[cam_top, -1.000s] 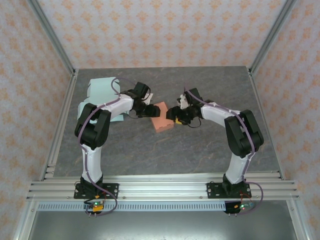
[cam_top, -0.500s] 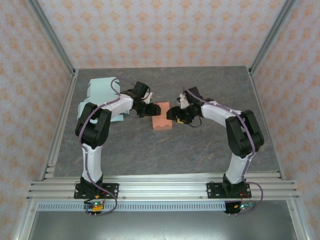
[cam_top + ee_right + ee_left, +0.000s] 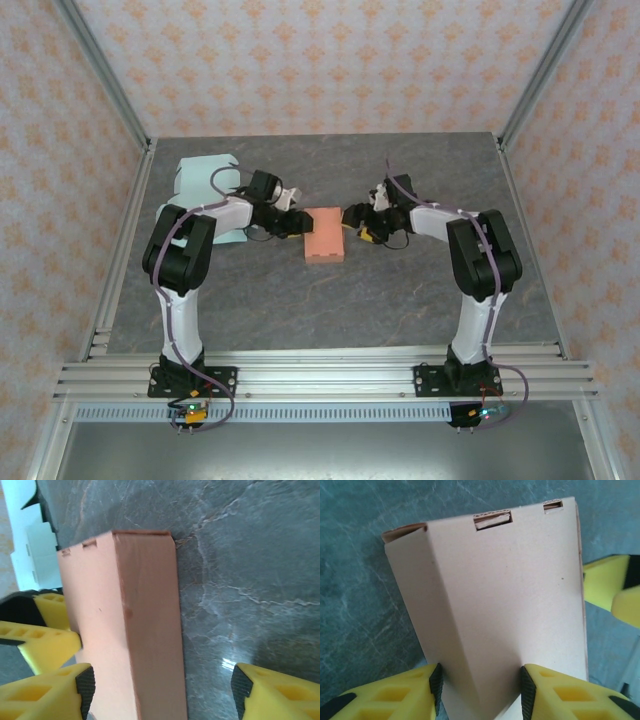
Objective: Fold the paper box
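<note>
The paper box (image 3: 324, 236) lies on the counter (image 3: 400, 300), its near end between the left fingers (image 3: 395, 700), which are narrowed with both pads against it. The right fingers (image 3: 45, 695) stand wide, the box touching one and well apart from the other. Folding looks finished. The next move probably calls for lifting the box.

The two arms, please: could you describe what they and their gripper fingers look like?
Both the left arm and right arm have white links, black joints and black base plates, with a thin purple cable running along each. The fingers are yellow moulded blocks with recessed pockets and black inner pads.
</note>
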Tool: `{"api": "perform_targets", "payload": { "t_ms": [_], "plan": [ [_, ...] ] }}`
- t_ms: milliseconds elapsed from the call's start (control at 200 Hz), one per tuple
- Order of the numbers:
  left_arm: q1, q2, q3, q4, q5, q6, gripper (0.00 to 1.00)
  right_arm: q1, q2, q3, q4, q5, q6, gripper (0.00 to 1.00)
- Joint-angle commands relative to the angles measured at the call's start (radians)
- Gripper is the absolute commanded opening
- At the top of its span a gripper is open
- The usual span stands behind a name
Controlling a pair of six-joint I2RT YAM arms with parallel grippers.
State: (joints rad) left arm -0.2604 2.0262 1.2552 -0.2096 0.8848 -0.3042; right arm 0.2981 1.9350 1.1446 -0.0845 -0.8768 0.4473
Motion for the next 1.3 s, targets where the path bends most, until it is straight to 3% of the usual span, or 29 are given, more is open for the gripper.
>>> {"api": "perform_targets", "payload": {
  "t_ms": [0, 230, 330, 556, 816, 1081, 1296],
  "plan": [
    [0.010, -0.010, -0.060, 0.090, 0.144, 0.022, 0.43, 0.002, 0.017, -0.001, 0.122, -0.086, 0.077, 0.76],
    [0.019, 0.018, -0.114, 0.298, 0.258, -0.064, 0.32, 0.023, 0.091, -0.073, 0.462, -0.168, 0.319, 0.78],
    [0.040, 0.027, -0.150, 0.415, 0.289, -0.134, 0.27, 0.024, 0.091, -0.072, 0.475, -0.171, 0.327, 0.80],
    [0.081, 0.053, -0.165, 0.477, 0.298, -0.167, 0.19, 0.017, 0.092, -0.077, 0.515, -0.208, 0.360, 0.83],
    [0.088, 0.072, -0.087, 0.218, 0.222, -0.024, 0.13, 0.054, 0.127, -0.042, 0.807, -0.303, 0.574, 0.81],
    [0.106, 0.072, -0.061, 0.172, 0.126, -0.049, 0.17, 0.073, 0.108, 0.040, 0.729, -0.274, 0.552, 0.78],
    [0.085, 0.126, 0.078, 0.111, 0.101, -0.068, 0.23, 0.143, 0.129, 0.188, 0.606, -0.278, 0.492, 0.78]
  ]
}}
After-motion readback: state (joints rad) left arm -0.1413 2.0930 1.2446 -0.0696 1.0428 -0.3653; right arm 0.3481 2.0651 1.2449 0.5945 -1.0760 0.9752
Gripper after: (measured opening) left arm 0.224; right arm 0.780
